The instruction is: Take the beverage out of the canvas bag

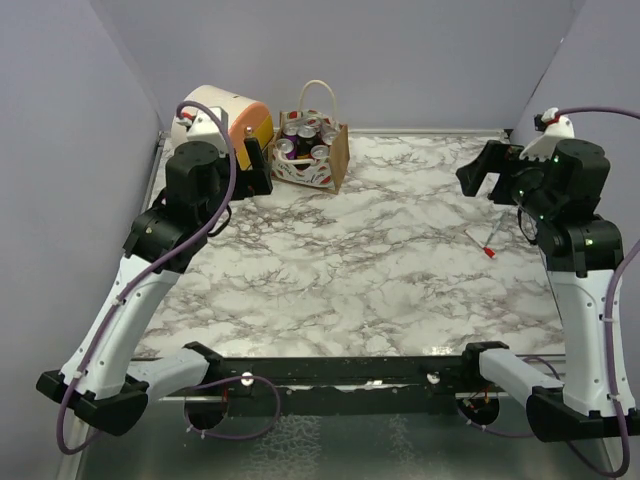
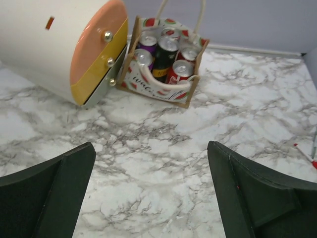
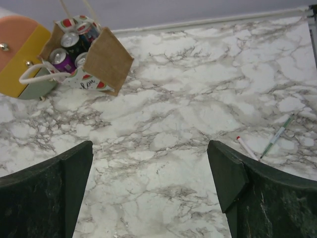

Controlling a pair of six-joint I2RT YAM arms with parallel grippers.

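Observation:
The canvas bag [image 1: 322, 160] stands upright at the back of the marble table, left of centre, one white rope handle looped above it, the other hanging down over its front. Several beverage cans [image 1: 303, 136] stand inside, tops showing. From the left wrist, the bag [image 2: 154, 89] shows its red-and-white patterned face, with purple, black and red cans [image 2: 167, 49] in it. My left gripper [image 1: 255, 165] hovers just left of the bag, open and empty [image 2: 151, 148]. My right gripper [image 1: 482, 180] hangs far right, open and empty [image 3: 150, 146]. Its view shows the bag's plain brown side [image 3: 110, 60].
A cream-and-orange drum [image 1: 225, 115] lies on its side against the bag's left, close to my left arm. A red-capped pen [image 1: 482, 243] and a green pen [image 3: 277, 134] lie on the table at the right. Lilac walls enclose the back and sides.

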